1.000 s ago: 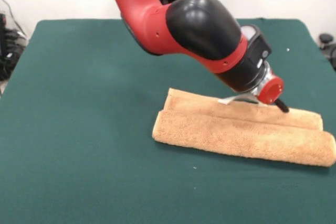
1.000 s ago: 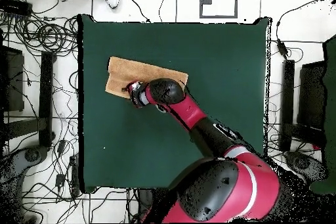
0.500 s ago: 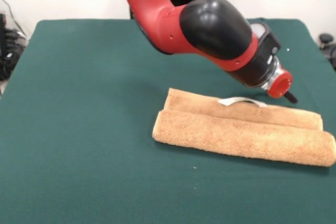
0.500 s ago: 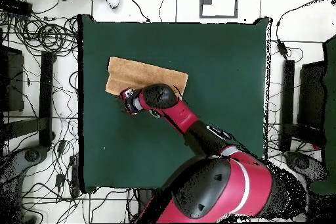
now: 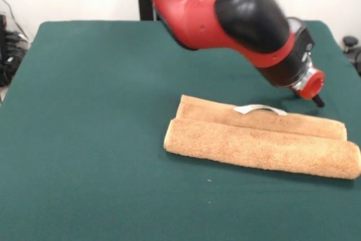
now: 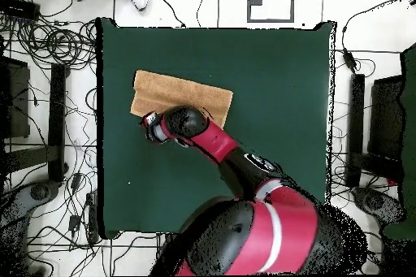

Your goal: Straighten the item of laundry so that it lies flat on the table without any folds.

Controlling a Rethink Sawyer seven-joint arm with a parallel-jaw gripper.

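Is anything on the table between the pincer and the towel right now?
Nothing visible. The pincer hangs just past the towel's far edge, near its right end in the front view, with only bare table between them. The towel lies folded in a long strip.

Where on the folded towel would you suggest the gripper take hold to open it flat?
Probably the towel's top layer along its far long edge, near the white tag, coming down from above. The near long side looks like a rounded fold, so that far edge seems the free one to peel back.
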